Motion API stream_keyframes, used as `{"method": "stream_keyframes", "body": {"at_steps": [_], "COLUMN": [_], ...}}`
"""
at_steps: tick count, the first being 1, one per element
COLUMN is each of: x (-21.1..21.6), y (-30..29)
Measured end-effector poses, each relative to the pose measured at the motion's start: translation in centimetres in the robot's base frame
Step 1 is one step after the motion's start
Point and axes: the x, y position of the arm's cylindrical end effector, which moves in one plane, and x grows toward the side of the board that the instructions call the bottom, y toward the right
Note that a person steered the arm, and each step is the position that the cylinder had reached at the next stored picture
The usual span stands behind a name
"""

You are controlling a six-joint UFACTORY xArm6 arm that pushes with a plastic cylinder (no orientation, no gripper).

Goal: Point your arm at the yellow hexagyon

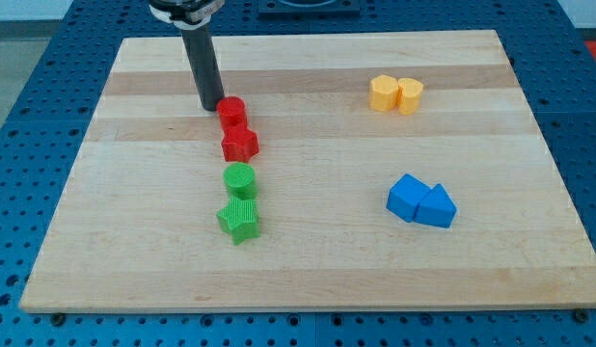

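Note:
The yellow hexagon point(383, 93) sits at the view's upper right, touching a yellow heart point(409, 95) on its right. My tip point(211, 106) rests on the board at the upper left, just left of the red cylinder point(231, 112), touching or nearly touching it. The tip is far to the left of the yellow hexagon. A red star-like block point(239, 144) lies just below the red cylinder.
A green cylinder point(239, 179) and a green star point(239, 220) lie below the red blocks. A blue cube point(407, 197) and a blue triangle point(436, 206) touch at the right. The wooden board point(308, 270) lies on a blue perforated table.

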Motion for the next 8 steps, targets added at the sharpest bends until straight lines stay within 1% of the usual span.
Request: {"method": "stream_keyframes", "body": {"at_steps": [1,2,3,4,5,8], "x": [-4.5,-5.5,-2.1,-1.2,1.8,1.8], "y": [2.4,8.8,13.4,13.5,13.5,13.5]}}
